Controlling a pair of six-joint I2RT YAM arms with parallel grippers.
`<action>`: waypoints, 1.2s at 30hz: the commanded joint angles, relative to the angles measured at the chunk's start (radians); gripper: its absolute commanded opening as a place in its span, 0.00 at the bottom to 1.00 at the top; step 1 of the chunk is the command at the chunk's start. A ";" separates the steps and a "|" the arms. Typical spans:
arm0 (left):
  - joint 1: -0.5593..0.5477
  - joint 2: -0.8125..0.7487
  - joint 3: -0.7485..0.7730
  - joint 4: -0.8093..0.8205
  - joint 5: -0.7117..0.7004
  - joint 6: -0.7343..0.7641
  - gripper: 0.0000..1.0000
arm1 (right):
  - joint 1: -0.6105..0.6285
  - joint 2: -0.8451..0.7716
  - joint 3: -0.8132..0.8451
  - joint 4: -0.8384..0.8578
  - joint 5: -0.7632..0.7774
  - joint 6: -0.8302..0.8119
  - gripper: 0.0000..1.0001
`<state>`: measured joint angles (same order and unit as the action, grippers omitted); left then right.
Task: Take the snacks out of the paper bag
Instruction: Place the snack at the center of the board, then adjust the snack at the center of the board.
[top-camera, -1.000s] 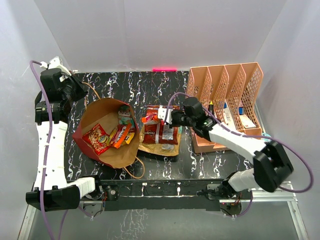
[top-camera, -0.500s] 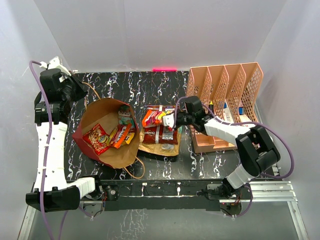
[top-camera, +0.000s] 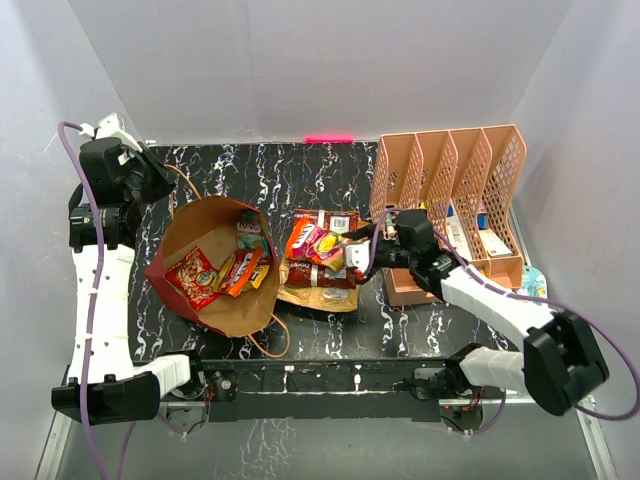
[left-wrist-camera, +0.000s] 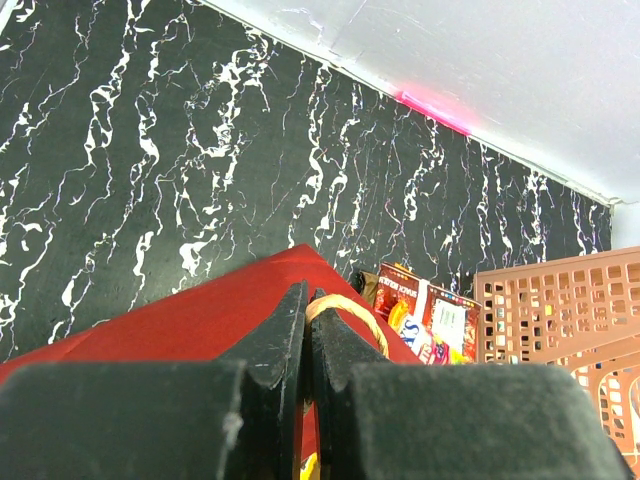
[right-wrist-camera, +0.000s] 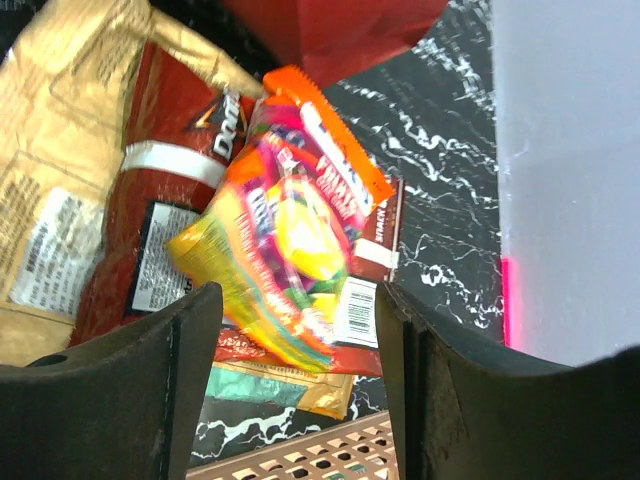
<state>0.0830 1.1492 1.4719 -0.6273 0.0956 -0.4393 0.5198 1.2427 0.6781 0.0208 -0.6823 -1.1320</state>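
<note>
My right gripper (top-camera: 357, 255) (right-wrist-camera: 300, 295) hangs low over the black marbled table (top-camera: 250, 170), jaws spread wide, just beside a heap of snacks to the right of the paper bag (top-camera: 205, 225). In the wrist view an orange-and-yellow packet (right-wrist-camera: 290, 200) (top-camera: 312, 240) lies loose beyond the two fingers, gripped by neither. It rests on top of a red Doritos packet (right-wrist-camera: 170, 200) (top-camera: 325, 268) and a gold-brown packet (right-wrist-camera: 60, 130) (top-camera: 300, 293).

The bag lies open left of the heap with its brown inside showing. It holds a red packet (top-camera: 193, 277), an orange packet (top-camera: 243, 270) and a teal packet (top-camera: 250, 232).

My left gripper (top-camera: 150, 180) (left-wrist-camera: 308, 300) sits at the bag's far left rim, fingers pressed together. The cord handle (left-wrist-camera: 345, 308) is at their tips, but I cannot tell whether it is pinched.

A pink mesh desk organiser (top-camera: 450, 180) stands at the right.
</note>
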 joint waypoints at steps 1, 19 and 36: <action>0.001 -0.022 0.001 0.029 0.015 0.001 0.00 | 0.010 -0.105 0.005 -0.024 -0.023 0.200 0.64; 0.000 -0.023 0.002 0.028 0.018 -0.006 0.00 | 0.215 0.119 0.060 0.345 0.122 1.096 0.36; 0.000 -0.020 0.007 0.027 0.022 0.001 0.00 | 0.065 0.151 0.016 0.284 0.163 1.145 0.47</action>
<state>0.0830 1.1492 1.4704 -0.6212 0.0982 -0.4400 0.6342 1.4258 0.6899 0.2958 -0.5468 -0.0013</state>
